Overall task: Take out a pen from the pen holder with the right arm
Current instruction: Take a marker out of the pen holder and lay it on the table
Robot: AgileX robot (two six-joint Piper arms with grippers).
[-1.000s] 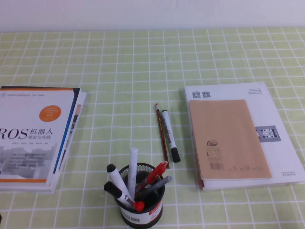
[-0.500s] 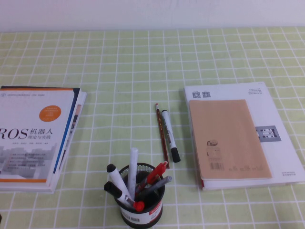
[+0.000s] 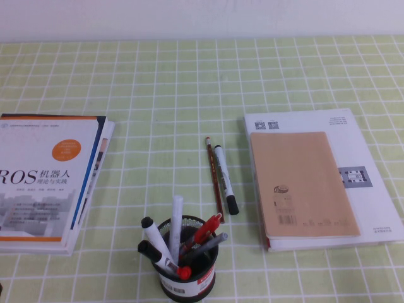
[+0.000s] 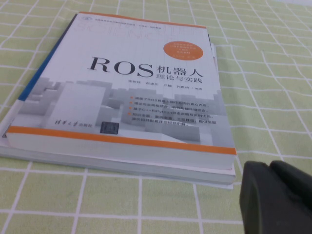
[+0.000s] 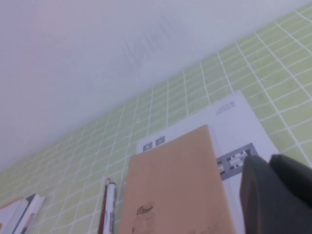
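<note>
The black mesh pen holder (image 3: 186, 262) stands near the table's front edge in the high view. It holds several pens, among them a white marker (image 3: 176, 218), a red pen (image 3: 207, 228) and a grey pen (image 3: 211, 243). Neither arm shows in the high view. My right gripper (image 5: 269, 161) hovers shut in front of the books on the right, with nothing between its fingers. My left gripper (image 4: 270, 168) is shut and empty, low over the tablecloth beside the ROS book (image 4: 131, 92). The holder is out of sight in both wrist views.
A red pencil (image 3: 214, 180) and a black-capped white marker (image 3: 225, 180) lie side by side mid-table. A tan notebook (image 3: 300, 186) lies on a white book (image 3: 372, 158) at the right. The ROS book (image 3: 44, 180) tops a stack at the left.
</note>
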